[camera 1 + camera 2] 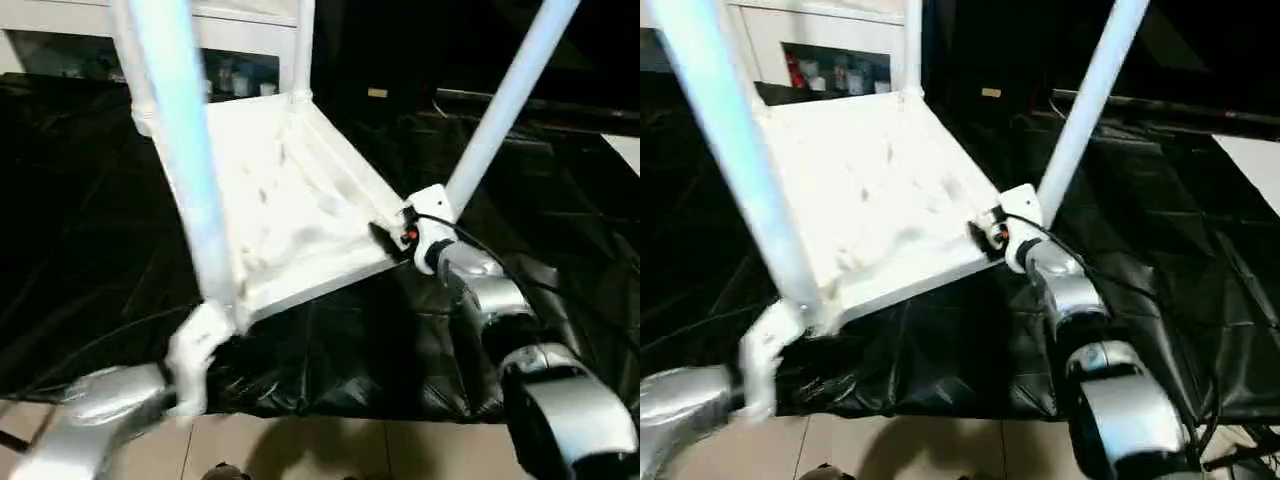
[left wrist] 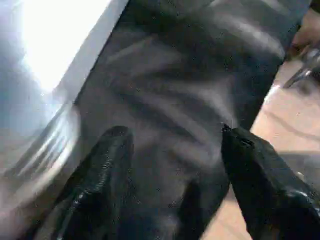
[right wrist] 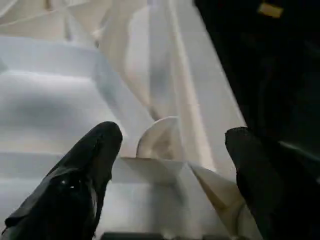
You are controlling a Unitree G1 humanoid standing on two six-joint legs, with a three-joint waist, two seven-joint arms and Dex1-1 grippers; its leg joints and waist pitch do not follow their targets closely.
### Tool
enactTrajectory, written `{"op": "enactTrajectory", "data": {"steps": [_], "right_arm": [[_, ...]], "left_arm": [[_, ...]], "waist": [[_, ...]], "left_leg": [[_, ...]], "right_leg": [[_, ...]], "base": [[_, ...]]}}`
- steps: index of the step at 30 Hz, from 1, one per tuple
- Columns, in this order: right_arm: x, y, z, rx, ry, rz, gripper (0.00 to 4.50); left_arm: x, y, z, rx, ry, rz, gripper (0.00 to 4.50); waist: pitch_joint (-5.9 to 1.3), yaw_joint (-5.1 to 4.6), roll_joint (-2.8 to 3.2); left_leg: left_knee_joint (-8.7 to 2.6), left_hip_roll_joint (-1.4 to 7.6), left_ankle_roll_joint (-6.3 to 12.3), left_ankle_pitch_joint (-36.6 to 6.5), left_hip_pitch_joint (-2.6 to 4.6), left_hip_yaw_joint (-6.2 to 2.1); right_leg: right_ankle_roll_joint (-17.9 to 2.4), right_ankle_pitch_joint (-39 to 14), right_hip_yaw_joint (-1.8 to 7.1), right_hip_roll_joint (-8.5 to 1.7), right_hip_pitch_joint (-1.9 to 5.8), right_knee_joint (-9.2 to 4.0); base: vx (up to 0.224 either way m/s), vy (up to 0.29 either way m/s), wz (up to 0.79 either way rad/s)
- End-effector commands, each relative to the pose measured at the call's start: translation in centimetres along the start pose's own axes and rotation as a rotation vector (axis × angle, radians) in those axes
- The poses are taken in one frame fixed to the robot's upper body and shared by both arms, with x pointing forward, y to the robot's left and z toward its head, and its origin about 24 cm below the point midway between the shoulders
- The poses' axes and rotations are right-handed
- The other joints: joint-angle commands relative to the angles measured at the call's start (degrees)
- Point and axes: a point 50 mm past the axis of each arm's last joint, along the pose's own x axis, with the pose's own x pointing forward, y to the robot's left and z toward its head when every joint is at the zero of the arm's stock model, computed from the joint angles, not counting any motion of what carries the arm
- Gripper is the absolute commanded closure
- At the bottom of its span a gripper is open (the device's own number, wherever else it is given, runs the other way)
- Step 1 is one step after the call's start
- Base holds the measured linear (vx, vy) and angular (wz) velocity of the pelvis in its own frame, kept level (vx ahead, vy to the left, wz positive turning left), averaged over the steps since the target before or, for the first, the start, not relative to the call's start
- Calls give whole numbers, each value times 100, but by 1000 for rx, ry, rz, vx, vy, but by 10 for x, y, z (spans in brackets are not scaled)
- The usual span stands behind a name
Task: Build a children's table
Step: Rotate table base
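Note:
The children's table lies upside down on a black sheet, its white ribbed tabletop [image 1: 290, 200] tilted, with white legs standing up from it. One leg [image 1: 185, 130] rises at the near left corner, another leg [image 1: 500, 105] at the near right, and a third leg [image 1: 303, 50] at the back. My right gripper [image 1: 392, 232] is at the near right corner; in the right wrist view it [image 3: 172, 130] stands open over the ribs, a round socket [image 3: 160, 140] between the fingers. My left gripper [image 2: 172, 132] is open over the sheet beside the near left corner, holding nothing.
The black sheet [image 1: 90, 200] covers the floor under the table and ends at tan tiles [image 1: 330, 450] near me. A white cabinet with glass doors [image 1: 230, 40] stands behind. A black cable [image 1: 500, 265] runs along my right forearm.

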Motion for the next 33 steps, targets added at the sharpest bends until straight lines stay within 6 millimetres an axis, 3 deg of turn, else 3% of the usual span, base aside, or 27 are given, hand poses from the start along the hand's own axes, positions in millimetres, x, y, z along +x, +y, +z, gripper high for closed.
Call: {"op": "enactTrajectory", "data": {"steps": [1, 2, 3, 7, 8, 10, 11, 12, 13, 15, 16, 17, 22, 23, 28, 31, 33], "right_arm": [[-2, -7, 7, 21, -49, 14, 66], [-2, -7, 7, 21, -49, 14, 66], [-4, -1, 11, 47, -107, 107, 66], [-12, 9, 9, 70, -142, 245, 66], [-14, 10, 8, 68, -146, 264, 40], [-17, 10, 5, 52, -147, 258, 34], [-26, 9, -3, 33, -148, 240, 21], [-30, 9, -6, 34, -143, 234, 21], [-34, 9, -10, 36, -137, 232, 21], [-43, 7, -17, 12, -131, 193, 2], [-46, 6, -22, 24, -109, 171, 2], [-50, 2, -27, 31, -78, 129, 2], [-66, -17, -53, 42, 119, -9, 2], [-67, -17, -55, 27, 137, -10, 2], [-62, -15, -58, -17, 208, -16, 2], [-45, -8, -51, -12, 194, -9, 2], [-33, -2, -45, -18, 191, -5, 2]], "left_arm": [[-7, 1, 5, 32, -34, -8, 106], [-7, 1, 5, 32, -34, -8, 96], [-25, 5, 0, 16, -28, 2, 86], [-48, 18, -6, -30, -29, 57, 71], [-52, 22, -6, -31, -40, 84, 46], [-56, 31, -4, -40, -64, 147, 40], [-58, 47, 7, -64, -166, 245, 28], [-57, 51, 12, -69, -213, 259, 28], [-54, 52, 17, -65, -245, 256, 28], [-46, 52, 28, -68, -308, 208, 5], [-42, 53, 32, -68, -331, 191, 5], [-37, 53, 37, -69, -355, 168, 5], [-10, 62, 58, -39, -421, 104, 5], [-6, 62, 63, -35, -436, 87, 5], [15, 60, 85, -12, -498, 6, 5], [35, 51, 104, 9, -534, -104, 5], [47, 43, 114, 29, -539, -189, 5]], "waist": [[-335, -17, 93], [-340, 2, 97], [-340, 15, 127], [-325, 4, 100], [-326, 15, 112], [-323, 47, 119], [-317, 52, 126], [-312, 53, 112], [-318, 98, 116], [-320, 102, 108], [-334, 114, 82], [-326, 94, 49], [-338, 78, 55], [-344, 81, 42], [-373, 55, 34], [-391, 61, 82], [-390, 66, 188]], "left_leg": [[-423, 204, 34, -1025, 63, -13], [-421, 207, 47, -1022, 68, -14], [-425, 208, 49, -1026, 78, -15], [-432, 204, 174, -1003, 63, -13], [-439, 215, 159, -1034, 85, -14], [-446, 218, 97, -1110, 127, -5], [-469, 218, 33, -1174, 116, -18], [-467, 221, -9, -1223, 133, -6], [-461, 224, -68, -1307, 179, 0], [-491, 219, -130, -1309, 134, -29], [-481, 220, -162, -1290, 150, -24], [-494, 200, -156, -1288, 122, -25], [-458, 164, -167, -1334, 138, -17], [-456, 174, -174, -1299, 105, -31], [-424, 168, -155, -1037, 79, -29], [-398, 155, -130, -991, 97, -14], [-397, 167, -190, -1093, 127, -19]], "right_leg": [[-1018, -867, 367, -381, 275, -350], [-1032, -801, 367, -375, 277, -336], [-1060, -743, 368, -368, 270, -327], [-1069, -674, 374, -346, 287, -335], [-1065, -743, 378, -350, 278, -341], [-1054, -864, 381, -349, 253, -364], [-1044, -970, 374, -352, 273, -372], [-1031, -997, 383, -346, 259, -378], [-1018, -1024, 389, -362, 243, -399], [-980, -1043, 380, -367, 286, -380], [-930, -1025, 382, -376, 281, -374], [-877, -1122, 388, -362, 309, -392], [-662, -1515, 391, -361, 286, -449], [-643, -1521, 389, -383, 306, -442], [-748, -1149, 383, -376, 327, -399], [-912, -955, 377, -369, 318, -375], [-1017, -942, 373, -374, 297, -366]], "base": [[0, 0, 0], [0, 0, 0], [0, 0, 0], [0, 0, 0], [0, 0, 0], [0, 0, 0], [0, 0, 0], [0, 0, 0], [0, 0, 0], [0, 0, 0], [0, 0, 0], [0, 0, 0], [0, 0, 0], [0, 0, 0], [0, 0, 0], [0, 0, 0], [0, 0, 0]]}}
